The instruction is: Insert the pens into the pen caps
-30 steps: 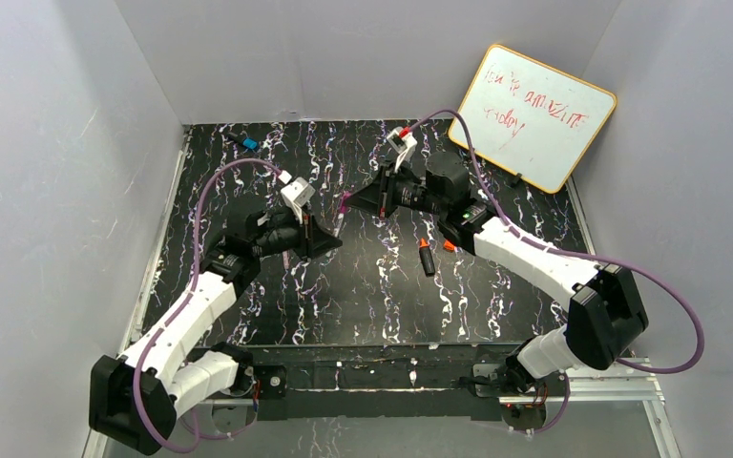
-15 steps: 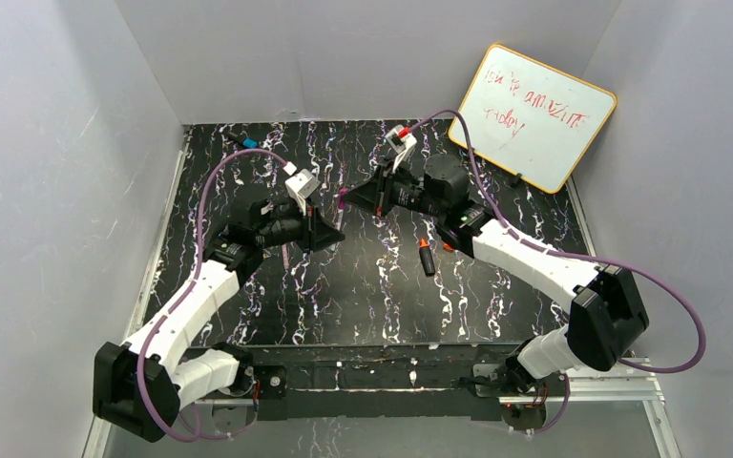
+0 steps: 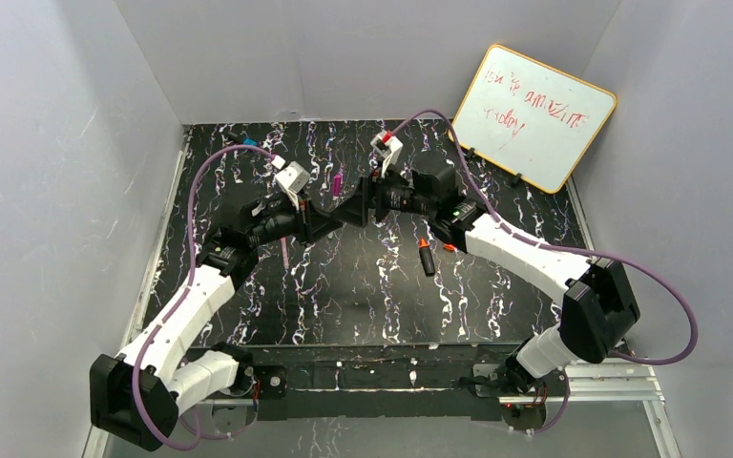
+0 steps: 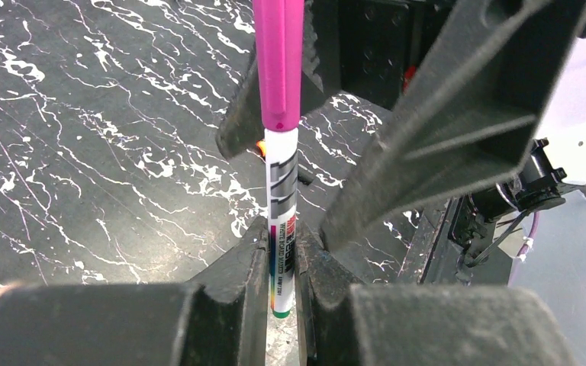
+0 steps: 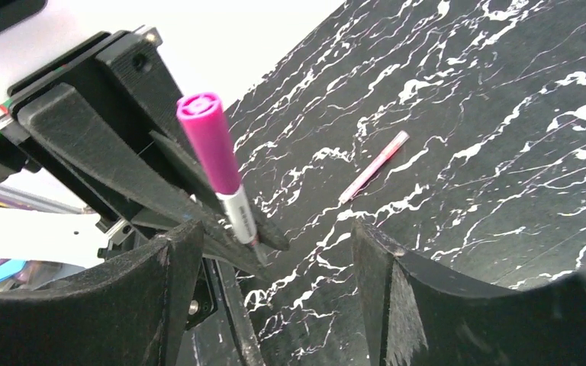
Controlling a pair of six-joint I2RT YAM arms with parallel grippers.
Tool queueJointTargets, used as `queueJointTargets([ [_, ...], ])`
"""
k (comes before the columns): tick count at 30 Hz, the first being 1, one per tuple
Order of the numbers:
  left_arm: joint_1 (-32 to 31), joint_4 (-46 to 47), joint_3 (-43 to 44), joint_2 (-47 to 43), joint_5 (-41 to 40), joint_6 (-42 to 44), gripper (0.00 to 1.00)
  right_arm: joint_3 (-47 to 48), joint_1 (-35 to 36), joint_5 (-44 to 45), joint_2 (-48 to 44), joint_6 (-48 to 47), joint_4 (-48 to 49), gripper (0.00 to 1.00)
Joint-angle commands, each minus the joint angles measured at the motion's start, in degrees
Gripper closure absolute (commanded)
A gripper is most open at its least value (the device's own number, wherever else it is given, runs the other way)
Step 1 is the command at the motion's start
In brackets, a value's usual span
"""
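Left wrist view: one capped pen, held.
We record the left gripper (image 4: 282, 240) clamped on the white pen (image 4: 281, 175) above the table (image 4: 84, 152). The magenta cap (image 4: 278, 69) fitted on its end runs off the top edge. Its barrel print is blurred, unreadable. We list the right gripper (image 5: 275, 229) as wide apart, holding nothing. On the whiteboard (image 3: 534, 114), red scrawl; only "amazing" is half legible.
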Motion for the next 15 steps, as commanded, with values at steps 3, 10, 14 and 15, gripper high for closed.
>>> queueJointTargets([
  [3,0.1,-0.9,-1.9,-2.3,1.1,0.5,1.0,2.1,-1.4,2.1,-1.2,1.1,8.7,0.24],
  [10,0.1,-0.8,-2.2,-1.3,1.8,0.4,1.0,4.6,-1.9,-1.5,-1.2,0.5,11.2,0.29],
  [14,0.1,-0.8,-2.3,-0.8,1.5,0.6,1.0,5.9,-2.0,-2.2,-0.4,0.5,11.2,0.37],
  [15,0.1,-0.8,-2.4,-0.8,1.5,0.5,1.0,6.0,-2.0,-2.4,-0.2,0.5,11.3,0.4],
])
